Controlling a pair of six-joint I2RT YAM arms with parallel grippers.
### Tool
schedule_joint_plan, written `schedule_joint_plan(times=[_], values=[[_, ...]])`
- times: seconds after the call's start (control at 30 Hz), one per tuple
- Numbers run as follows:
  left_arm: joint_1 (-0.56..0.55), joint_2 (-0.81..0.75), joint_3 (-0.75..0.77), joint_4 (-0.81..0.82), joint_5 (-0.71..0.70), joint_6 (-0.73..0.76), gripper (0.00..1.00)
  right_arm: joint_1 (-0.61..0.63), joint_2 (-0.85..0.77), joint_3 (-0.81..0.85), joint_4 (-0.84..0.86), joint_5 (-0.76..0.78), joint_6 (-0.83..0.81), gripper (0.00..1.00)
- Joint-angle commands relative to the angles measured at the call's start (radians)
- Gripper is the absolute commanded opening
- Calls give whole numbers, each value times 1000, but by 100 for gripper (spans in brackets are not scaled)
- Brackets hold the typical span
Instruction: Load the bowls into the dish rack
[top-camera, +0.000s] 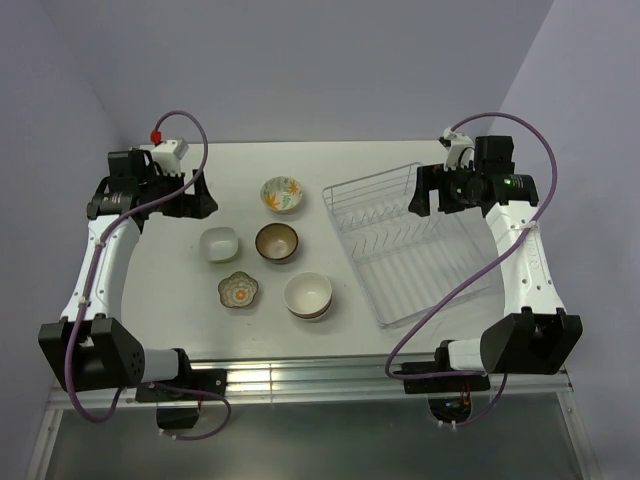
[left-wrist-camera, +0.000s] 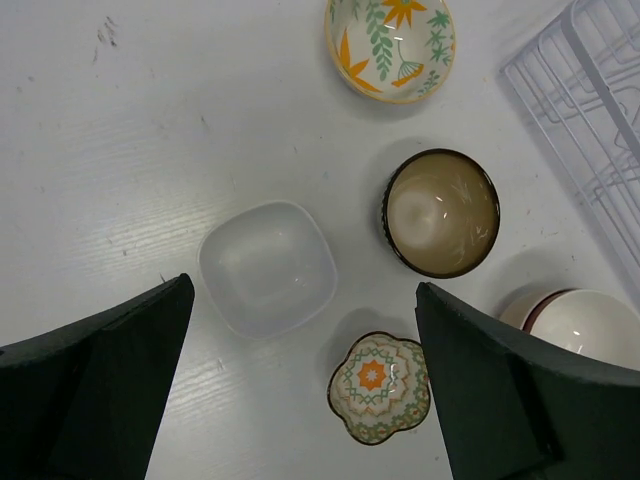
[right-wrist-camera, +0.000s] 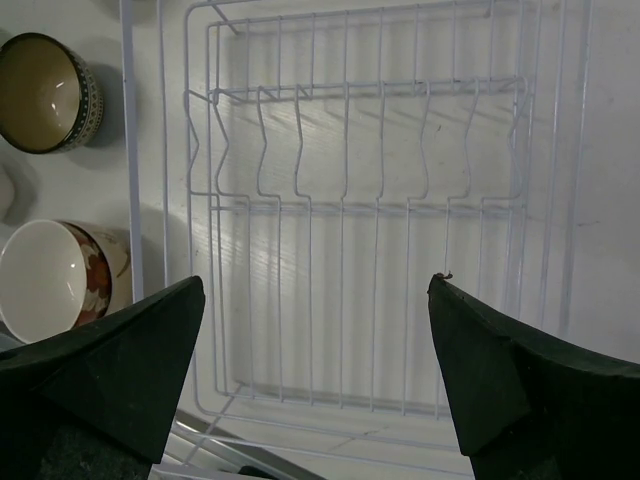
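Nothing is in the rack yet, so the step in hand is the first pick. Both hands are released and hold nothing. The left hand hovers above the bowls, and the right hand hovers over the rack.

The bowls sit loose on the counter, with the rack at 3 o'clock from the group. Taking the brown bowl as centre:
- the cream bowl is at 12 o'clock
- the white bowl is at 9 o'clock
- the flower bowl is at 7 o'clock
- the red bowl is at 5 o'clock, nearest the rack, and seems to sit nested with another bowl, though I cannot be sure

The left wrist view frames the white bowl between the fingers, so it looks the natural first pick. I would lower the hand straight down and pinch one wall, with one finger inside and one outside. The side away from the flower bowl is the safer one, because those two bowls are close together. The rounded, glossy wall may slip, so the grip should be deep and the lift slow. The bowl then goes across to 3 o'clock, tilted on edge and set between two tines rather than on top of them. If the red bowl is nested, the right hand is nearer and could take only the upper bowl.

No brand, label or writing can be read anywhere.
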Motion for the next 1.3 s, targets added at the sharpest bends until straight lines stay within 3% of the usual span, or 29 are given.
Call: schedule_joint_plan(times=[0.0,0.2,0.4,0.53,0.7,0.87,1.07,1.27], values=[[-2,-42,-2,45,27,61,99,4,-13,29,-14,-35,-13,100],[-83,-25,50,-13,42,191,100,4,-5,35,-23,-61,-8,100],[-278,-40,15,-55,70,336,99,4,-13,26,-34,-58,-8,100],[-442,-54,-32,-88,219,490,90,4,-17,12,-36,-55,-8,100],[-490,-50,-45,-98,401,700,79,4,-13,0,-33,-55,-1,100],[-605,94,82,-258,390,774,72,4,-19,0,-37,-36,-5,100],[-724,59,-31,-320,309,913,72,4,-14,-8,-46,-41,-10,100],[-818,111,-40,-345,292,911,72,4,-7,4,-49,-42,-8,100]])
